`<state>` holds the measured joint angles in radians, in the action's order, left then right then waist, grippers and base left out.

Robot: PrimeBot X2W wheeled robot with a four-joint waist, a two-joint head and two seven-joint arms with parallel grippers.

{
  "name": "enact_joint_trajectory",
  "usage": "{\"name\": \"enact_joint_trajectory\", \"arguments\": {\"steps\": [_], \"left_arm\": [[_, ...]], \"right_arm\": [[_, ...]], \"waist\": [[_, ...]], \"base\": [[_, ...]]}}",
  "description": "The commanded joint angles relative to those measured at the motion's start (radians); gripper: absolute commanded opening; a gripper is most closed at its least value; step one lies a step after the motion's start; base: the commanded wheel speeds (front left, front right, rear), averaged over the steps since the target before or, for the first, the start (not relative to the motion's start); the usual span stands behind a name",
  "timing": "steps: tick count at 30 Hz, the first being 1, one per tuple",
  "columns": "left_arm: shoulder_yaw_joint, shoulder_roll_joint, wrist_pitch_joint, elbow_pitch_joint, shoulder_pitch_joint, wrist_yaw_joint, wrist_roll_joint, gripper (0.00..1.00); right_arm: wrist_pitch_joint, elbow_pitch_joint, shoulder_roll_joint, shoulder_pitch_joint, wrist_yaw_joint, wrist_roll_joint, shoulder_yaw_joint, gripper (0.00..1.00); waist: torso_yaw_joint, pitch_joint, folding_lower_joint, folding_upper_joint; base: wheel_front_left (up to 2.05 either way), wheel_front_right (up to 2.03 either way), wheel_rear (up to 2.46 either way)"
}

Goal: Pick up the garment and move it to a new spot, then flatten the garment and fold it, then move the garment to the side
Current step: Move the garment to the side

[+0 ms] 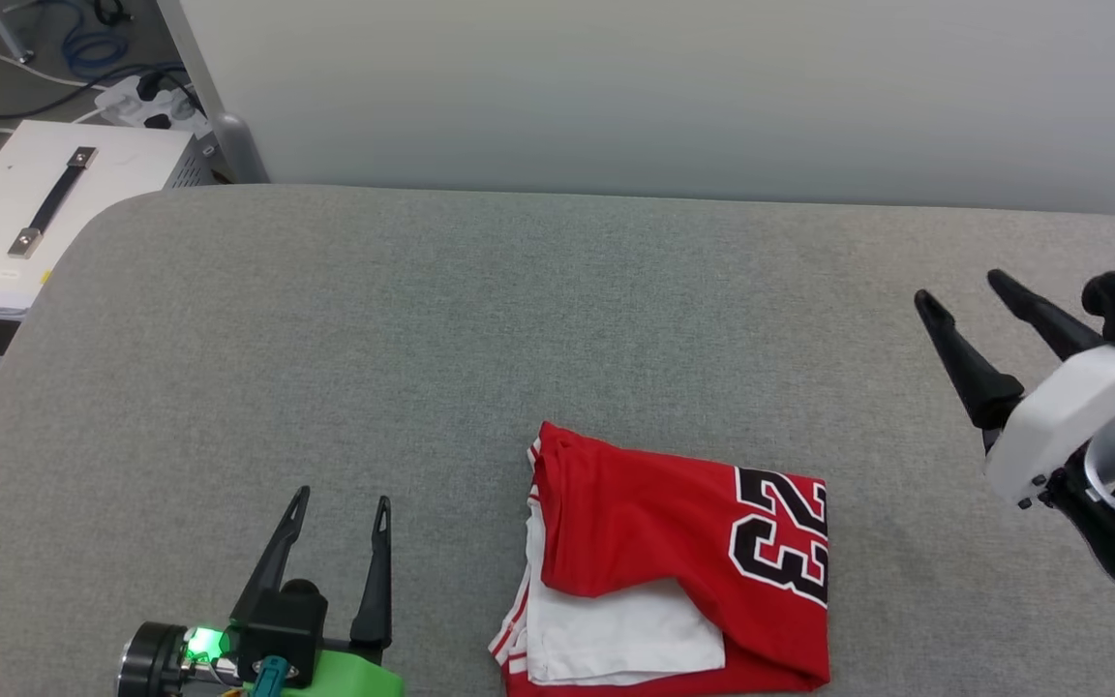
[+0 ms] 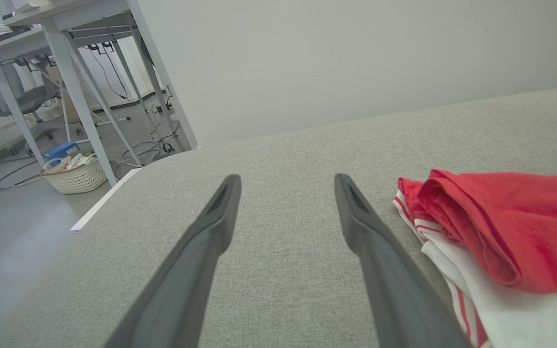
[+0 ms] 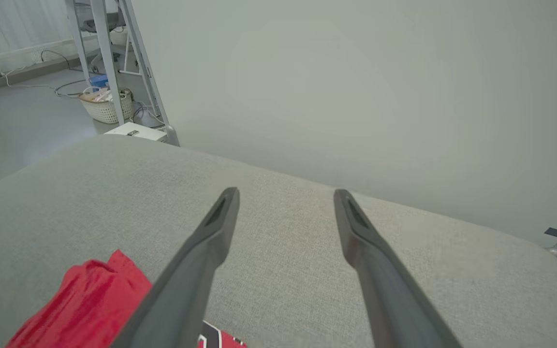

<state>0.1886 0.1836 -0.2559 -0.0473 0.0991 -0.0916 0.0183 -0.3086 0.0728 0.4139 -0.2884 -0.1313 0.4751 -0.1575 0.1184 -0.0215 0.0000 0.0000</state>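
The garment (image 1: 654, 552) is a red shirt with a white sleeve and a black "23", lying folded in a rough rectangle near the front edge of the grey padded table (image 1: 480, 319). In the left wrist view the garment (image 2: 501, 232) sits just right of my fingers. In the right wrist view the garment (image 3: 85, 304) shows at the lower left. My left gripper (image 1: 340, 503) stands open to the garment's left, nothing between its fingers. My right gripper (image 1: 964, 290) is open, raised at the table's right side, apart from the garment.
A white box with a black handle (image 1: 45, 203) stands off the table's left corner, with cables and a power strip (image 1: 151, 102) behind it. A pale wall (image 1: 674, 87) runs along the table's far edge. A wicker basket (image 2: 75, 176) sits by grey desk legs (image 2: 75, 92).
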Motion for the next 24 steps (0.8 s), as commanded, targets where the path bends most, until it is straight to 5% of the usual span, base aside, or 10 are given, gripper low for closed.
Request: {"name": "enact_joint_trajectory", "arguments": {"steps": [1,11,24], "left_arm": [[0.000,-0.007,-0.006,0.000,-0.019,0.005,-0.001,1.00],[0.007,-0.017,-0.006,0.003,-0.052,0.009,-0.004,1.00],[0.021,-0.042,-0.006,0.003,-0.112,0.012,-0.006,1.00]], "right_arm": [[-0.065,-0.011,0.017,-0.023,0.001,0.046,-0.024,1.00],[-0.496,-0.094,0.084,-0.016,0.001,0.286,-0.135,1.00],[-0.576,-0.243,0.014,0.044,0.001,0.364,-0.197,1.00]], "waist": [[0.008,-0.011,0.0000,0.0000],[0.036,-0.058,0.0000,0.0000],[0.098,-0.158,0.0000,0.0000]], "base": [[0.00,0.00,0.00],[0.00,0.00,0.00],[0.00,0.00,0.00]]}}
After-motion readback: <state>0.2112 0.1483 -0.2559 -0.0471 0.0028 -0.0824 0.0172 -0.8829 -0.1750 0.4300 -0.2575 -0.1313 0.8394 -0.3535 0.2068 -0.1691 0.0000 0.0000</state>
